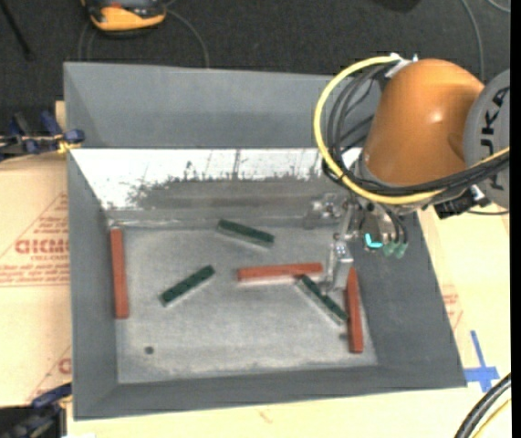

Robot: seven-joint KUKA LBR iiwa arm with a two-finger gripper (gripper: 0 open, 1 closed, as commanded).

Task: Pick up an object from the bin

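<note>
Dark green flat stick (pixel 324 300) is lying against a red flat bar (pixel 355 318), so I am hovering the jaws overhead; I cannot tell their opening.

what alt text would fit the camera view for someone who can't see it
The arm's gripper hangs low at the right of a grey bin, by the end of a red bar and a dark green bar. Two more red bars and two green bars lie apart on the floor.
</note>
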